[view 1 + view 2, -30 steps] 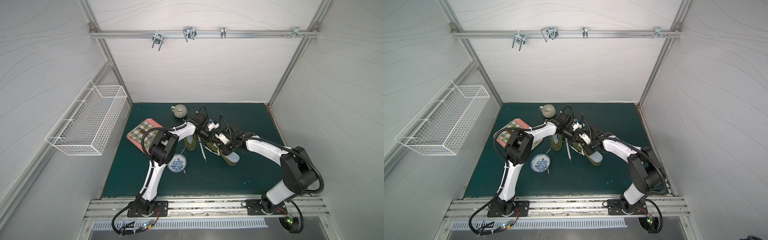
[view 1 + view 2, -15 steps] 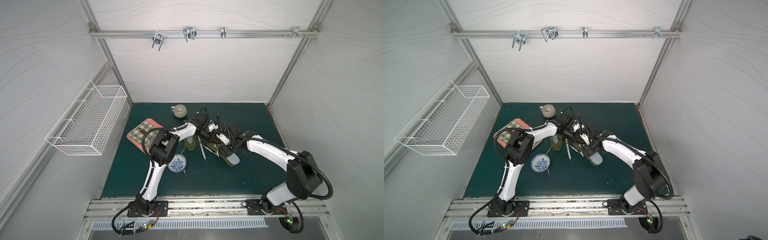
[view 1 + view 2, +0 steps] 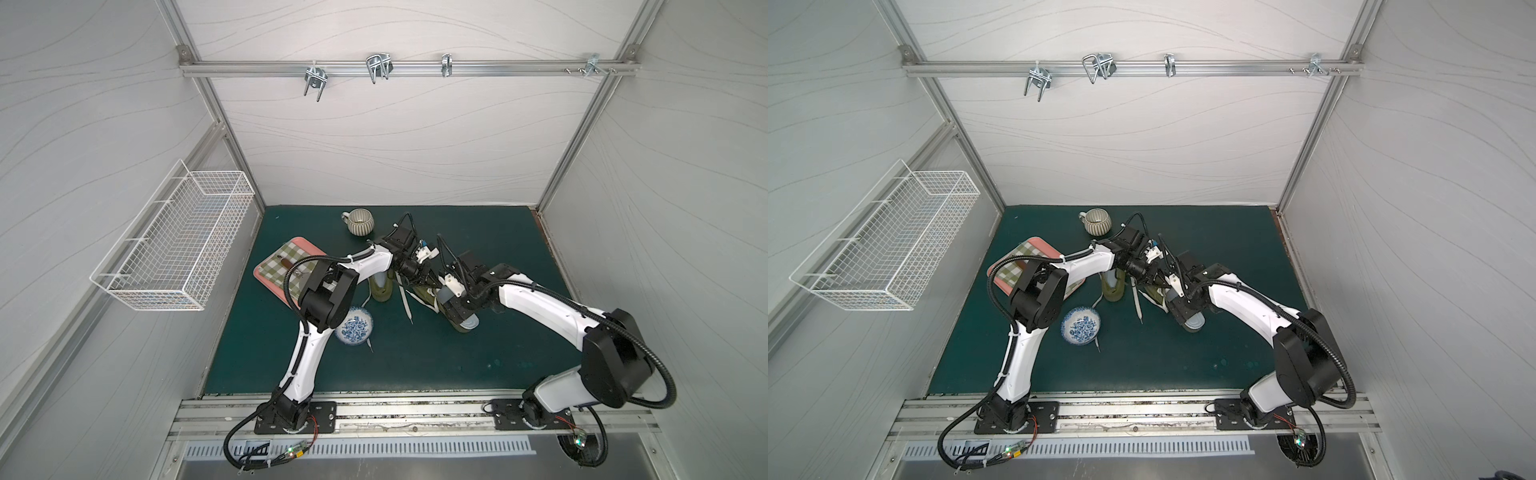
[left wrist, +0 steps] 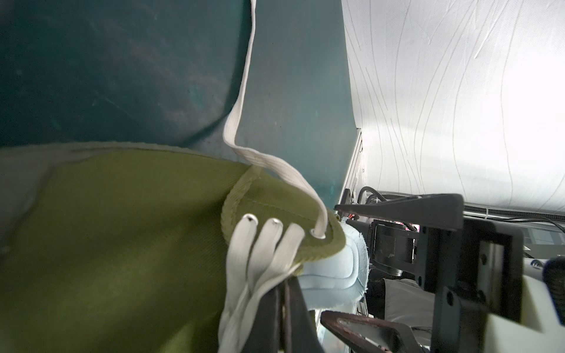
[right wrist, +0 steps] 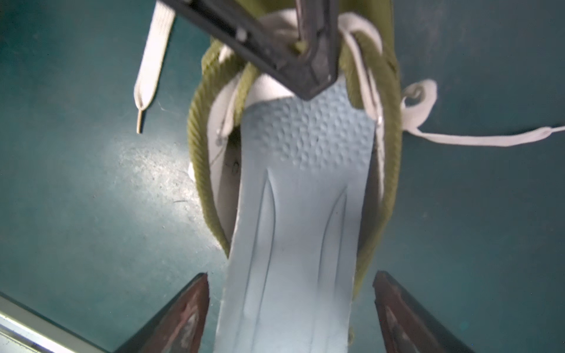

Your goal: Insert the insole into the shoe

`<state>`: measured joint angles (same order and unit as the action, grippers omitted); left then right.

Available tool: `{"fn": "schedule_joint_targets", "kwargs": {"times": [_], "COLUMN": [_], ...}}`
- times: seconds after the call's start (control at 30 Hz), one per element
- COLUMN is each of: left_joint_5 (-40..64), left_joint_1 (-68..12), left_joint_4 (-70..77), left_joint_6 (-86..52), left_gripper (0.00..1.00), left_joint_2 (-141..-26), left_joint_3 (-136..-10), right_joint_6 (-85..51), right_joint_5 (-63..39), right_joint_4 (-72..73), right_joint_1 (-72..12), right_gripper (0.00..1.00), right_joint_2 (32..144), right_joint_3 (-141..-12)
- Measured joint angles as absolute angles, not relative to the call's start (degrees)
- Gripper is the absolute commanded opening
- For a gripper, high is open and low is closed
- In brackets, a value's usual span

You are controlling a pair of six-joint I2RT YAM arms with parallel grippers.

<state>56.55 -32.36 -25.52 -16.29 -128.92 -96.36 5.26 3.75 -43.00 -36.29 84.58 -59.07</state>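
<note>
Where the insole sits: the pale blue insole has its dimpled front end tucked into the mouth of the olive shoe; the rest slopes out over the heel rim, toward the right wrist camera.
Shoe: near the middle of the green desk, its white laces loose and trailing.
Left jaws: pressed together, pinching the shoe's olive fabric at the laced edge, just above the insole's front end; the left arm carries them.
Right jaws: spread on the right arm, one tip on each side of the insole's narrow part, a thin gap at both.
Writing: one small dark mark on the shoe's white lining, too small to read.
Right wrist view alone: the insole's dimples and long grooves, and the gap at each jaw tip.
Left wrist view alone: the shoe's side, laces threaded through the eyelets, and the insole's frayed edge rising past the eyelet row.
Both top views alone: a second olive shoe under the left arm, a striped cup, a blue-patterned bowl, a checked tray and a wire basket on the wall. There the two arms cover most of the worked shoe.
</note>
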Motion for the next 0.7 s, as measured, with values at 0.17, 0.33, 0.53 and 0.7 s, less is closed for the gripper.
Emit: {"fn": "schedule_joint_targets", "kwargs": {"times": [0.17, 0.33, 0.53, 0.7], "left_joint_5": [56.49, 56.23, 56.12, 56.1], "left_joint_1": [-32.36, -32.36, -32.36, -32.36], "left_joint_4": [-25.54, -25.58, -25.63, -25.67], "left_joint_6": [-16.29, -16.27, -16.27, -16.25], "left_gripper": [0.0, 0.0, 0.0, 0.0], "left_joint_2": [-128.92, -128.92, -128.92, -128.92], "left_joint_3": [-96.36, -96.36, -96.36, -96.36], "right_joint_6": [4.03, 2.9, 2.76, 2.33], "right_joint_5": [1.45, -0.62, -2.0, -2.24], "right_joint_4": [-44.88, -46.26, -48.38, -48.99], "right_joint_1": [-33.63, -32.47, -32.64, -32.67], "right_gripper": [0.81, 0.79, 0.77, 0.56], "right_joint_2": [84.58, 84.62, 86.28, 86.56], "right_joint_3": [-59.07, -59.09, -59.86, -60.12]}}
